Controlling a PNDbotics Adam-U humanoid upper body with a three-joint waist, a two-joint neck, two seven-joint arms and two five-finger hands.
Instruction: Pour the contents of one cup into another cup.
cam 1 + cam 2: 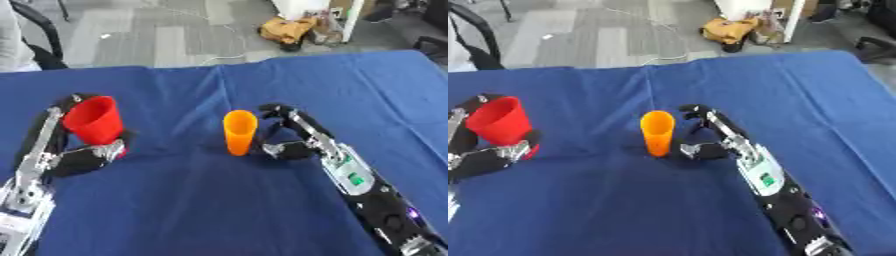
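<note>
The work surface is a table covered with a blue cloth (219,200).

Red cup (94,120): located at the left side of the table. It is held above the table with its open mouth up, tilted slightly. Part of its inside can be seen, but any contents cannot be determined.

Left hand (87,156): its fingers and thumb are curled round the red cup, with the thumb across the cup's lower part and the fingers behind it.

Orange cup (239,132): located near the table's centre, upright on the cloth, mouth up. It is taller and narrower than the red cup. Its contents cannot be determined from this angle.

Right hand (287,137): positioned just beside the orange cup on its right side. The fingers are spread and partly bent toward the cup without closing on it. Whether a fingertip touches the cup cannot be determined.

The two cups are well apart.
</note>
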